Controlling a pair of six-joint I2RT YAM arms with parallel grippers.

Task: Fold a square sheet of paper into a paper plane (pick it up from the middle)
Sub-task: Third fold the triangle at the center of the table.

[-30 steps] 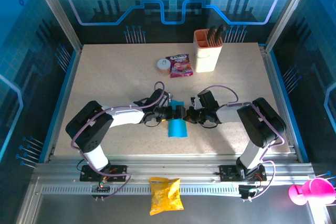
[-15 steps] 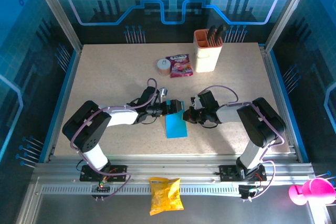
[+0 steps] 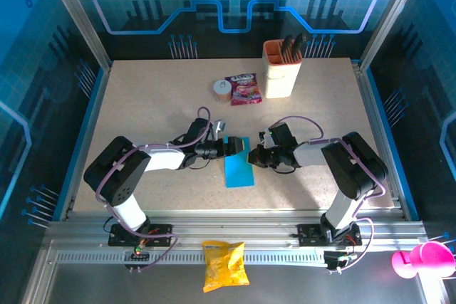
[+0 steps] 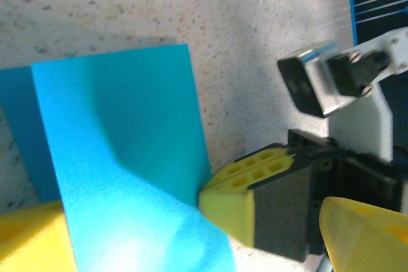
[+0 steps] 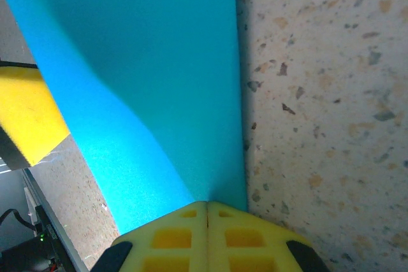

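The square sheet of paper (image 3: 239, 170) is bright cyan and lies mid-table as a narrow folded strip, its far end lifted. My right gripper (image 3: 254, 153) is shut on the strip's right edge; its yellow fingertips (image 5: 207, 211) meet on the paper (image 5: 146, 62). My left gripper (image 3: 233, 146) stands open at the strip's far left. In the left wrist view its gripper (image 4: 191, 246) straddles the curved paper (image 4: 121, 144), with a darker lower layer at the left. The right gripper's fingertips (image 4: 245, 202) pinch the edge there. The left gripper's finger (image 5: 25, 119) shows beside the paper.
A beige holder cup (image 3: 282, 69) with dark tools stands at the back. A pink-red snack packet (image 3: 242, 89) and a small tape roll (image 3: 221, 89) lie left of it. A yellow snack bag (image 3: 224, 265) rests on the front rail. A pink object (image 3: 424, 259) sits far right.
The left gripper rose a little, and the paper stayed about the same. The right gripper kept its pinch in place.
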